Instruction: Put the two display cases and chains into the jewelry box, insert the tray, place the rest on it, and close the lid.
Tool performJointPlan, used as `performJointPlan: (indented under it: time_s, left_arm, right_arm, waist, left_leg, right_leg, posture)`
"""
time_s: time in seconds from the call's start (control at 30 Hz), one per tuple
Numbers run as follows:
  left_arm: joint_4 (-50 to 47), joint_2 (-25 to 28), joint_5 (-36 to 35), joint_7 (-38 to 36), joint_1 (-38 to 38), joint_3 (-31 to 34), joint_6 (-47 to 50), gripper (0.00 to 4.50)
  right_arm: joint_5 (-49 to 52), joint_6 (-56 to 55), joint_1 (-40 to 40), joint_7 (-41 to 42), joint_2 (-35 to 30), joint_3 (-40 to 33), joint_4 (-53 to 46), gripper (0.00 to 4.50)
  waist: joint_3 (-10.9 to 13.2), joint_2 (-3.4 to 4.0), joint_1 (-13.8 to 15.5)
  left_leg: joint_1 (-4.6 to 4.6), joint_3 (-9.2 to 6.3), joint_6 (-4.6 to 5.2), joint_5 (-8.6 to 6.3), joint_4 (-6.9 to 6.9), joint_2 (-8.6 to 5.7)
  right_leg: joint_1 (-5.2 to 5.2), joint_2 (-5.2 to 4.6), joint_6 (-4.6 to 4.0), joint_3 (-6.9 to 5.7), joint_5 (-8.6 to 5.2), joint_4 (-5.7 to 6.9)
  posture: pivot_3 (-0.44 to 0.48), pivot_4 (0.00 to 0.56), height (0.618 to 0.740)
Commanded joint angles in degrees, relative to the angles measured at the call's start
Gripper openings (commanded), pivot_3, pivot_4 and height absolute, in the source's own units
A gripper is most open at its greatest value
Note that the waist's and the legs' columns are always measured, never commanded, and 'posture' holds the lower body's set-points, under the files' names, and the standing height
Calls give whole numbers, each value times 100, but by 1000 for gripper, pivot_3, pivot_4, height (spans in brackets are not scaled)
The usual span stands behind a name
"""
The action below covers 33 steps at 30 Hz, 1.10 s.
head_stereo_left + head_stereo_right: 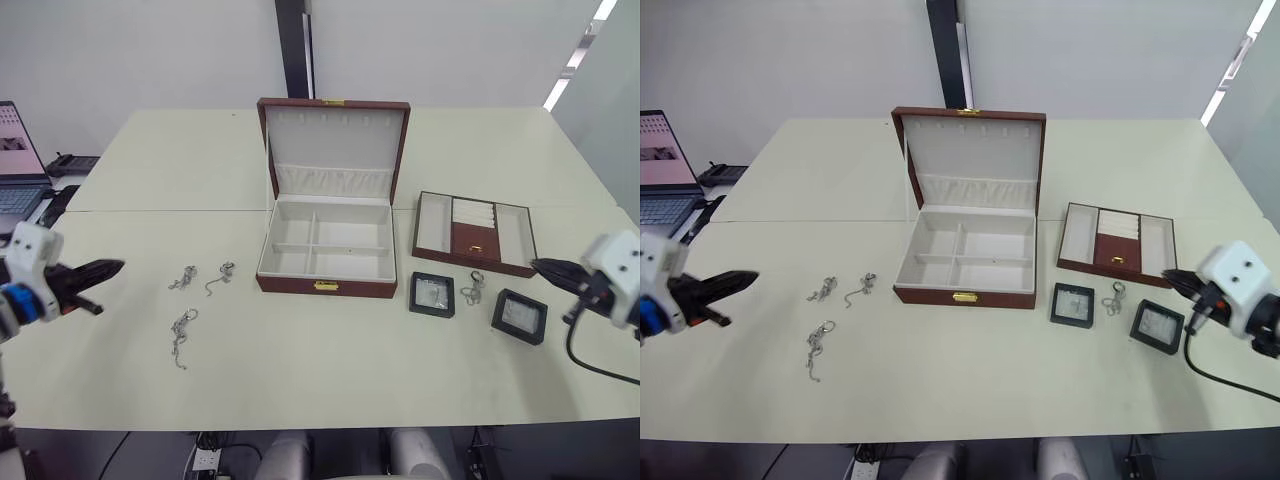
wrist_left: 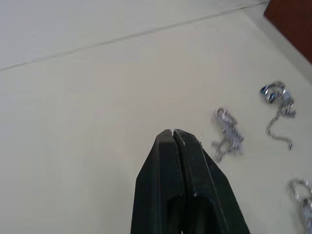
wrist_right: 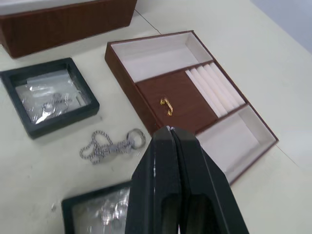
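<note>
Jewelry box (image 1: pixel 325 262) is sitting open in the middle of the bench (image 1: pixel 330 360), its lid (image 1: pixel 335 150) standing upright behind it, and every cream compartment is lying bare, so by my reckoning nothing of the task is done yet. Off to the robot's right, the tray (image 1: pixel 475 232) is resting on the bench just beside the box, not yet inserted. In front of the tray the two display cases are lying flat: one (image 1: pixel 432 294) nearer the box, the other (image 1: pixel 519 316) further right, with a short silver chain (image 1: pixel 473 288) curled between them. Over on the left side three more chains are lying loose, two side by side (image 1: pixel 183 278) (image 1: pixel 221 276) and a third (image 1: pixel 181 335) nearer the front edge, all well apart from the box.

Neither arm is carrying anything. Left end effector (image 1: pixel 104 269) is hovering above the bench, left of those chains, with its black fingers (image 2: pixel 175 161) pressed together and empty. Right end effector (image 1: pixel 550 268) is hanging near the tray's right end and the further display case, its fingers (image 3: pixel 170 161) likewise closed tight on nothing.

So everything is waiting: cases and chains into the box, the tray on top, the remaining pieces on the tray, then the lid coming down. A laptop (image 1: pixel 18 165) is sitting at the far left edge, out of the way.
</note>
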Motion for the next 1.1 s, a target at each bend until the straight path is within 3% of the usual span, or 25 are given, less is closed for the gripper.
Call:
performJointPlan:
  time_s: [0.03,0.23,0.33,0.47,0.8,1.1]
  left_arm:
    - [170,261,-41,-78,565,386,-148,567]
    - [132,324,-162,-258,1255,490,140,2458]
    - [19,302,-234,-258,1380,556,219,3401]
    - [-136,296,-318,-250,1470,585,306,4500]
    - [-412,301,-349,-247,1388,411,414,4500]
    - [-888,217,-428,-261,1474,457,626,4500]
  right_arm:
    - [71,-548,628,428,-138,-899,-35,0]
    - [54,-1068,1473,1072,-431,-1546,845,0]
    - [288,-800,1818,1503,-596,-1767,1101,551]
    - [437,-687,1982,1633,-629,-1813,1088,1525]
    - [369,-795,2021,1464,-593,-1666,1089,4477]
    - [539,-636,1867,1435,-683,-1600,940,4477]
  waist:
    - [0,0,6]
    - [1,-1,33]
    - [-1,-7,65]
    - [-2,-8,73]
    - [-2,-9,106]
    - [-2,-9,110]
  left_leg:
    - [1,4,14,-8,0,0]
    - [36,30,28,-17,-9,4]
    - [94,46,35,-22,-43,10]
    - [116,74,35,-21,-77,16]
    - [124,94,35,-21,-82,19]
    - [125,98,35,-21,-84,21]
  right_leg:
    - [1,0,0,1,0,-2]
    - [39,3,0,7,-1,-20]
    - [89,4,1,18,-2,-42]
    - [83,5,0,49,-3,-44]
    - [74,10,0,77,-3,-43]
    - [71,11,1,85,-3,-44]
  posture:
    - [0,150,740]
    - [0,150,740]
    - [0,150,740]
    - [0,150,740]
    - [0,150,740]
    - [0,150,740]
